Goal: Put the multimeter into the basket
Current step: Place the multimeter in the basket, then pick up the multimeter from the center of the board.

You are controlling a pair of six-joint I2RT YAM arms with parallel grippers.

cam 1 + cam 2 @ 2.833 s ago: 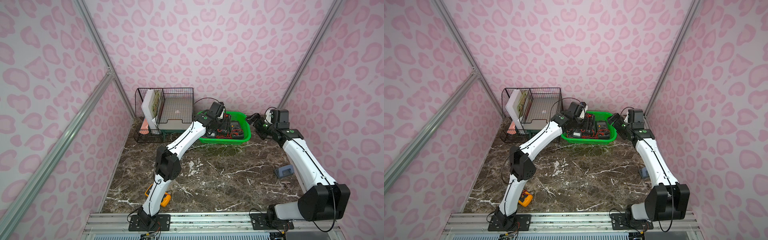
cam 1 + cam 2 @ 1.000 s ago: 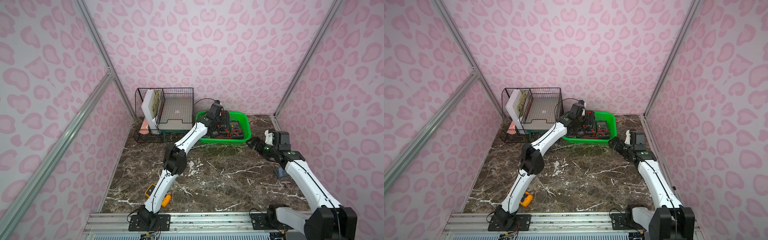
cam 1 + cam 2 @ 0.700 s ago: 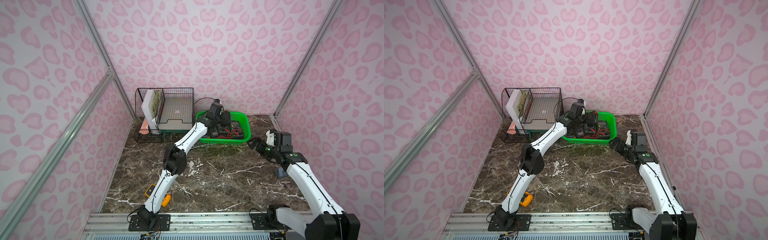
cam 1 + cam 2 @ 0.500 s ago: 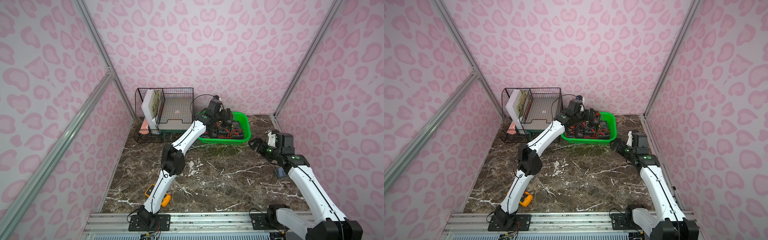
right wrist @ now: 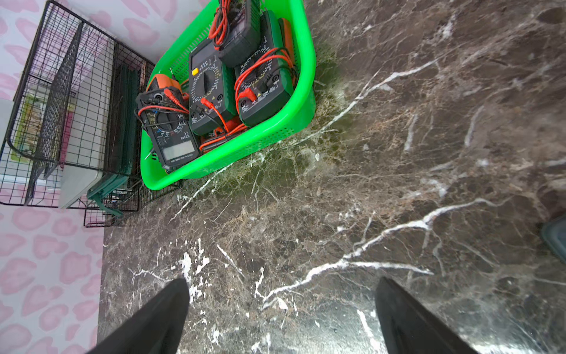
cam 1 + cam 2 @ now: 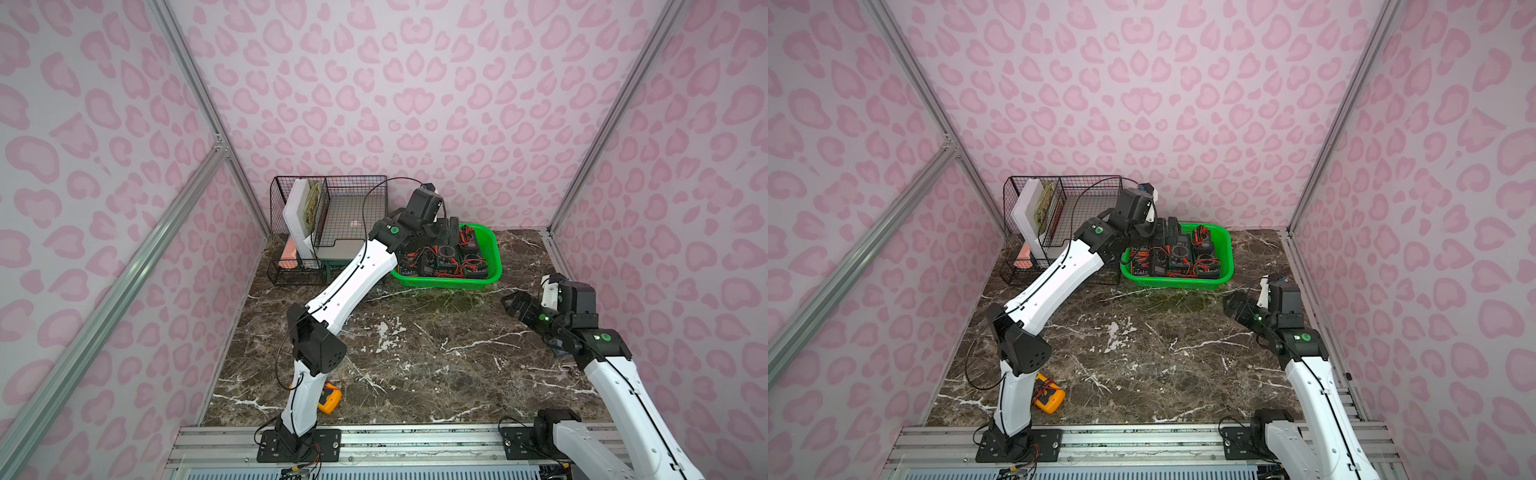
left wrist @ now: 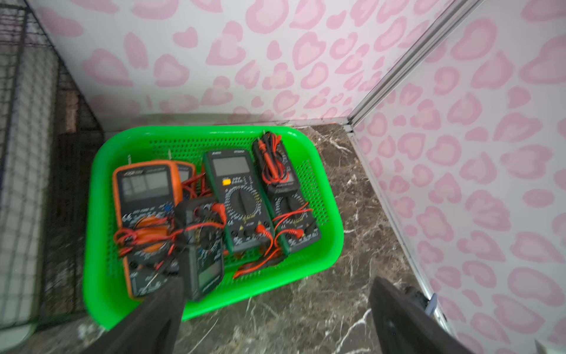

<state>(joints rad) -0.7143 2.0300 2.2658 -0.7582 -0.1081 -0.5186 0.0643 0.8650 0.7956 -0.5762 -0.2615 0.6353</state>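
The green basket (image 6: 494, 258) (image 6: 1227, 249) stands at the back of the marble table and holds several multimeters with red leads. Among them are an orange-cased one (image 7: 144, 196), a small black one (image 7: 202, 245) and a green one (image 7: 239, 199). My left gripper (image 6: 448, 229) (image 7: 277, 283) hovers over the basket's left end, open and empty. My right gripper (image 6: 513, 301) (image 5: 281, 282) is open and empty above bare table, to the right of and in front of the basket (image 5: 311, 46). A yellow multimeter (image 6: 329, 402) (image 6: 1050, 400) lies by the left arm's base.
A black wire organiser (image 6: 332, 224) (image 5: 61, 107) with a white board and papers stands just left of the basket. A small grey-blue object (image 5: 556, 237) lies by the right wall, near the right arm. Pink-patterned walls close in three sides.
The left gripper has risen higher above the basket and opened wider. The right arm has drawn back from beside the basket toward the front right.
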